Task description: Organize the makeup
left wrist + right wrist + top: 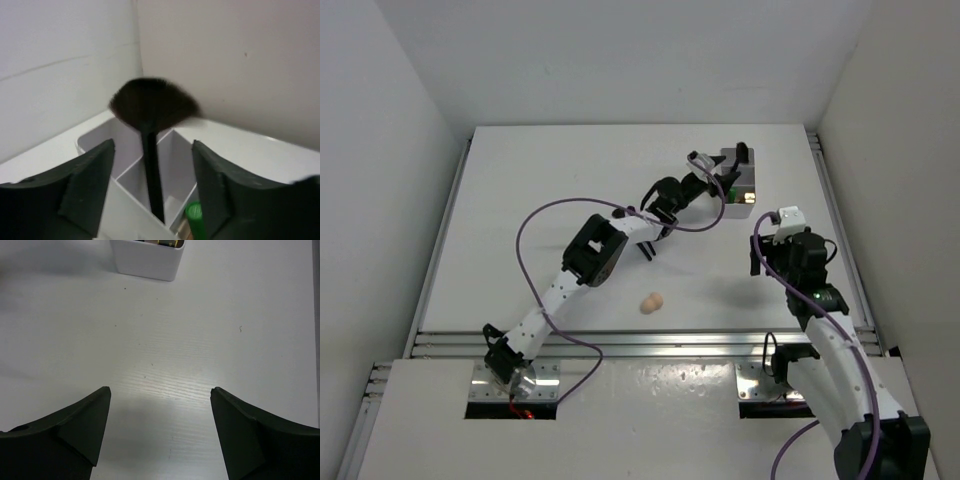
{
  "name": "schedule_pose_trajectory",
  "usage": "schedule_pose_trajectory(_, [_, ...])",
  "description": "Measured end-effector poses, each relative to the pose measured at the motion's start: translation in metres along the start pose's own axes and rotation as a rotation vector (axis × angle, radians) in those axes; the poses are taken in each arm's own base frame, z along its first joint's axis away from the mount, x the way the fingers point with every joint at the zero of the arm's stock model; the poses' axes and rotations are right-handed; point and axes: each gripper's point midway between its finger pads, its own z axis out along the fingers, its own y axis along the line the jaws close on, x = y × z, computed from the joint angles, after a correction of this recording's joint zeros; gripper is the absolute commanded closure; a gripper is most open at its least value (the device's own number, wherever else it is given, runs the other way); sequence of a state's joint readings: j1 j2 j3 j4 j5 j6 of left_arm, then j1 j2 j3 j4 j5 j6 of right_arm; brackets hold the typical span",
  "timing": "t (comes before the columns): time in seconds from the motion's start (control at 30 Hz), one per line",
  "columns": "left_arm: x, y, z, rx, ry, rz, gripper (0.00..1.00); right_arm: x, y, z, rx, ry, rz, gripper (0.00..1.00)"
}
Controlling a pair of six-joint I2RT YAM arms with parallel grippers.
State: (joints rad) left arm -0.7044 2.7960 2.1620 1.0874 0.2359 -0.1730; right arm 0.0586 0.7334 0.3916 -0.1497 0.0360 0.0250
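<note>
Top external view: we see a white table (570,190) with a white organizer box (750,190) at its far right and a peach sponge (653,301) near the front middle.
Peach sponge: it lies alone on the table, well apart from the organizer box and touching neither claw.
Left claw (152,150): it hangs over the organizer box with its jaws standing apart. A brush handle rises between the fingers (85,185) with a gap on either side, so we see it gripping nothing.
Fan brush (152,105): it is black with its dark fanned bristles on top. It stands roughly upright, and its thin handle runs down into one compartment of the box.
Green tube (195,217): it sits in the box just right of the foot of the brush handle. Only its top shows, and we cannot tell which compartment it is in.
Right claw (160,395): it is spread wide and empty above bare table, with the organizer box ahead of it and well apart.
Box contents, right wrist view: small dark and yellowish bits show at the rim. We cannot tell what they are.
</note>
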Motion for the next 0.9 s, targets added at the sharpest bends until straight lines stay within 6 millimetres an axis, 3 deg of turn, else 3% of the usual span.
schedule_pose_trajectory(0.07, [0.006,0.001,-0.006,0.02,0.037,-0.009,0.25,-0.002,0.0,-0.001,-0.001,0.02,-0.001,0.18])
schedule_pose_trajectory(0.2, [0.011,0.006,-0.023,0.064,0.163,-0.032,0.22,-0.025,0.004,-0.001,-0.044,0.053,0.001,0.19])
schedule_pose_trajectory(0.27, [-0.018,0.019,-0.026,0.075,0.209,-0.027,0.22,-0.04,0.012,-0.001,-0.099,0.063,0.003,0.22])
schedule_pose_trajectory(0.33, [-0.06,0.031,-0.026,0.083,0.234,-0.01,0.22,-0.054,0.023,-0.001,-0.163,0.07,0.009,0.25])
schedule_pose_trajectory(0.43, [-0.141,0.054,-0.029,0.069,0.255,0.032,0.22,-0.078,0.053,0.007,-0.274,0.092,0.002,0.28])
schedule_pose_trajectory(0.53, [-0.222,0.08,-0.054,0.006,0.282,0.089,0.22,-0.09,0.096,0.021,-0.398,0.139,-0.035,0.34])
schedule_pose_trajectory(0.63, [-0.288,0.109,-0.102,-0.131,0.321,0.153,0.25,-0.094,0.142,0.043,-0.504,0.225,-0.089,0.44])
schedule_pose_trajectory(0.7, [-0.304,0.127,-0.146,-0.256,0.393,0.171,0.25,-0.096,0.172,0.058,-0.557,0.269,-0.122,0.44])
schedule_pose_trajectory(0.8, [-0.301,0.147,-0.214,-0.449,0.523,0.161,0.27,-0.101,0.219,0.078,-0.635,0.295,-0.169,0.44])
schedule_pose_trajectory(0.9, [-0.281,0.164,-0.302,-0.662,0.686,0.146,0.28,-0.091,0.267,0.101,-0.698,0.335,-0.216,0.44])
